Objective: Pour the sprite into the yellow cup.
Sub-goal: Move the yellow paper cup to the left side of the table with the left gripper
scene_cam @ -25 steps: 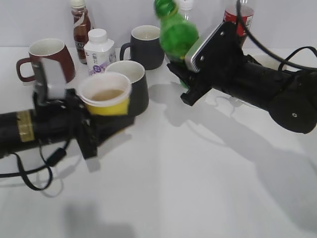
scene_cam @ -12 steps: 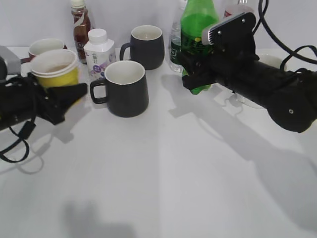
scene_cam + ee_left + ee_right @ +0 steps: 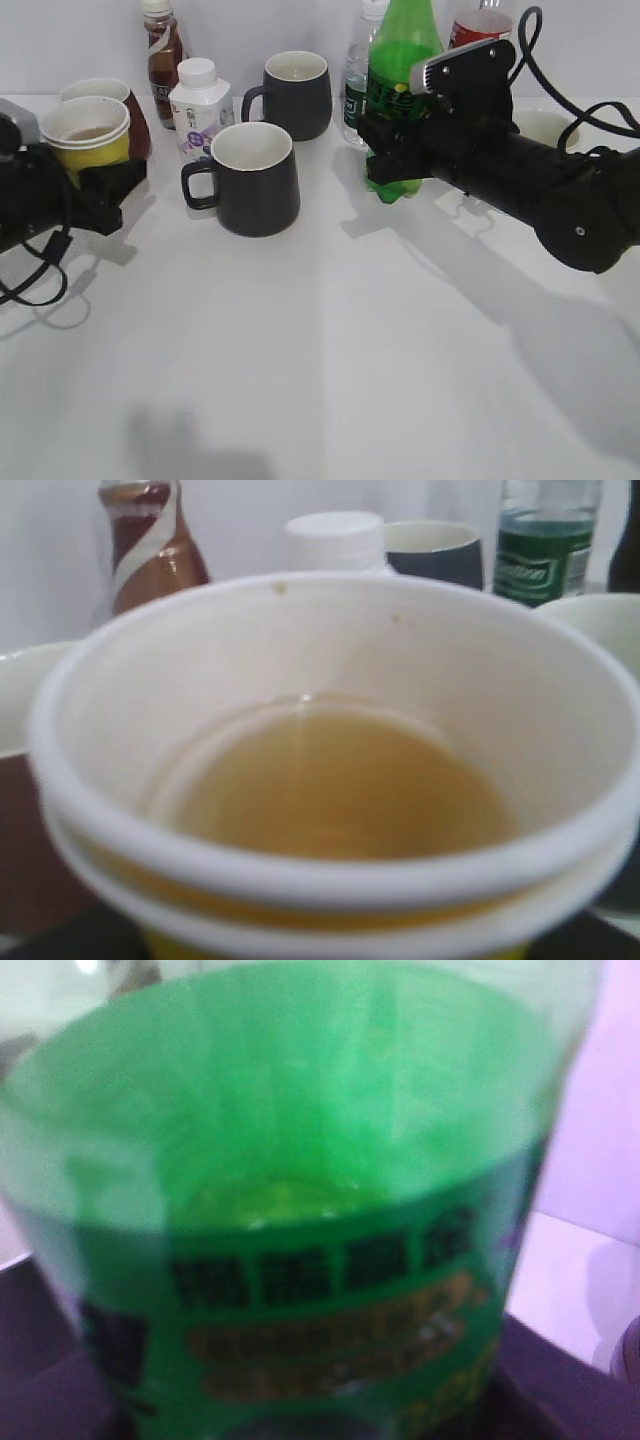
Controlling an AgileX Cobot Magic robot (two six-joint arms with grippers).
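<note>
The yellow cup (image 3: 88,140) with white rim is held upright by my left gripper (image 3: 95,185) at the far left, in front of a red mug. It fills the left wrist view (image 3: 330,780) and holds pale amber liquid. The sprite (image 3: 398,70), a green bottle, stands upright at the back right in my right gripper (image 3: 395,150), which is shut around its labelled lower part. Its base is at or just above the table. Its green body and dark label fill the right wrist view (image 3: 300,1260). Both grippers' fingertips are mostly hidden.
A black mug (image 3: 253,178) stands centre left, another black mug (image 3: 295,93) behind it. A white milk bottle (image 3: 200,103), a brown drink bottle (image 3: 162,55), a red mug (image 3: 115,95), a clear water bottle (image 3: 358,85) and a red-labelled cola bottle (image 3: 478,28) line the back.
The left arm has drawn the yellow cup back to the left. The right arm has tilted the sprite from slanted to upright and lowered it towards the table.
</note>
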